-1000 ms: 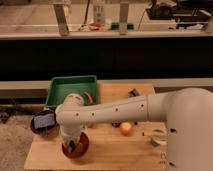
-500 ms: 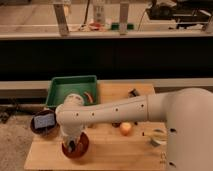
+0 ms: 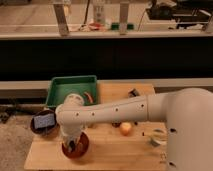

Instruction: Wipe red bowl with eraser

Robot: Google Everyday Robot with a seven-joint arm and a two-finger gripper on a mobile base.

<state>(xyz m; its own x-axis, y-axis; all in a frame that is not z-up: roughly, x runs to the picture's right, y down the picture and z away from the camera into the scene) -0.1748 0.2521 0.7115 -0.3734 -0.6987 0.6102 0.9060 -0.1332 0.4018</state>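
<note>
Red bowl (image 3: pixel 85 146) near the front-left corner of the bench (image 3: pixel 112 152), hand (image 3: pixel 73 144) lowered into it, grip impossible to tell, dark brown bowl (image 3: pixel 35 128) at left edge holding a screen-like object (image 3: pixel 43 120), green tray (image 3: pixel 71 79) at back-left corner

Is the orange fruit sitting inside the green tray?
No, the orange fruit lies on the wooden table in front of the green tray, while the gripper is down in the red bowl.

— The arm (image 3: pixel 115 110) is a thick, smooth white tube with small dark dots along it, widening into a bulky white shoulder (image 3: pixel 187 130).
— And its claw (image 3: pixel 73 145)?
— Dark, down inside the red bowl (image 3: pixel 85 144).
</note>
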